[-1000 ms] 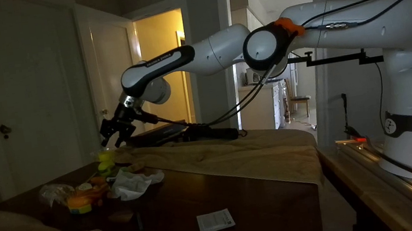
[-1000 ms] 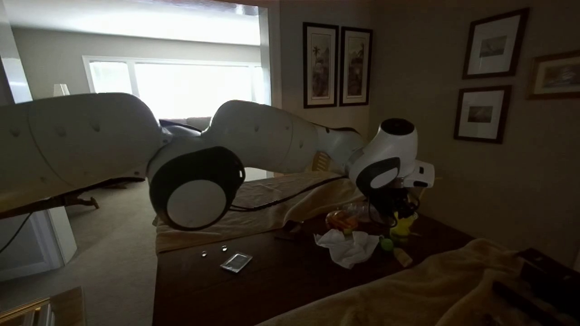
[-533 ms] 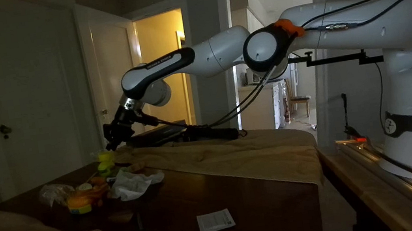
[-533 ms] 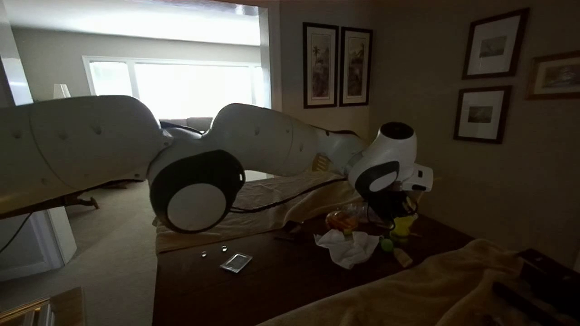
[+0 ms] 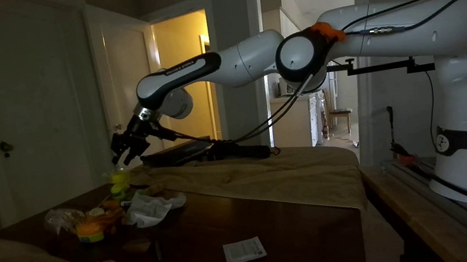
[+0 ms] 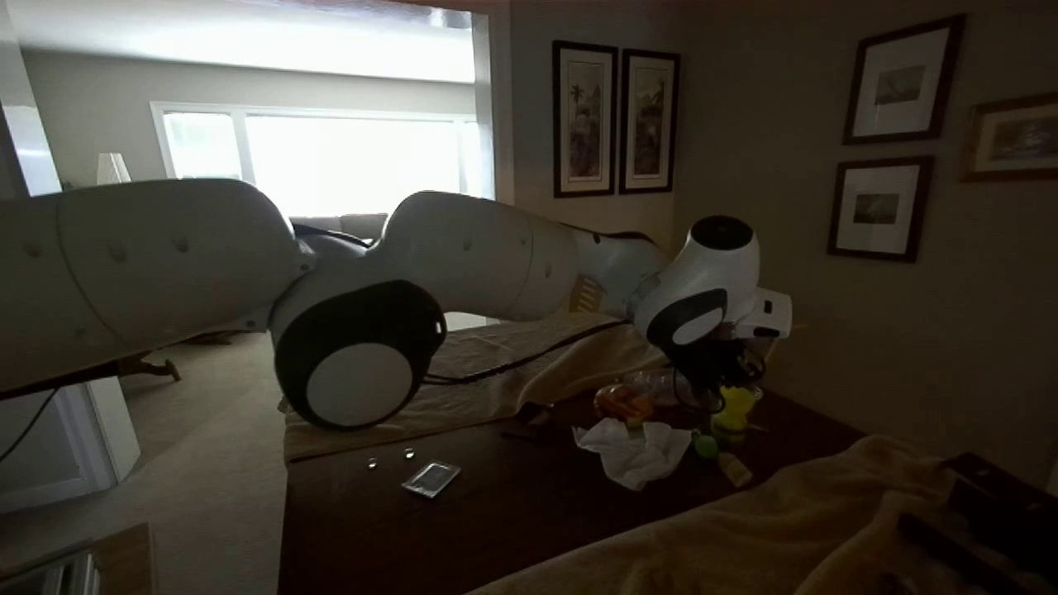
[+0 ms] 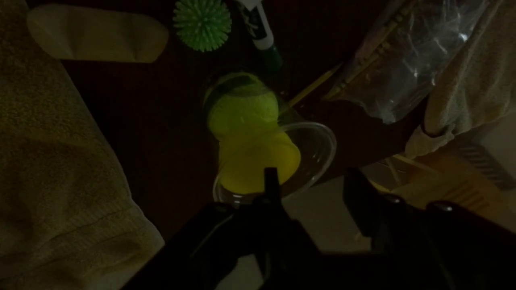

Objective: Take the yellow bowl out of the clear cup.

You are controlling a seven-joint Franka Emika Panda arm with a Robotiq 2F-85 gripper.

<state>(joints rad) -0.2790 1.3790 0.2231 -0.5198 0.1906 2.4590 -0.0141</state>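
Observation:
The yellow bowl (image 7: 258,163) sits in the mouth of the clear cup (image 7: 328,147) in the wrist view. A greener rounded shape (image 7: 242,108) shows below it through the cup wall. The bowl also shows in both exterior views (image 5: 120,177) (image 6: 738,400), on the table's far part; the cup's outline is faint there. My gripper (image 7: 312,177) is open, with nothing between its fingers. In the wrist view one fingertip overlaps the bowl's edge and the other lies outside the cup's rim. In an exterior view the gripper (image 5: 121,160) is above the bowl, apart from it.
A green spiky ball (image 7: 202,25), a marker (image 7: 260,30) and a tan block (image 7: 98,34) lie near the cup. A clear plastic bag (image 7: 423,60), orange items (image 5: 101,220) and white paper (image 5: 149,209) are close by. Towels (image 5: 267,180) cover parts of the table.
Half a second ago the gripper was lower, turned, and its fingers were wider apart. Now it is slightly higher, with the fingers less far apart. The bowl has not visibly moved.

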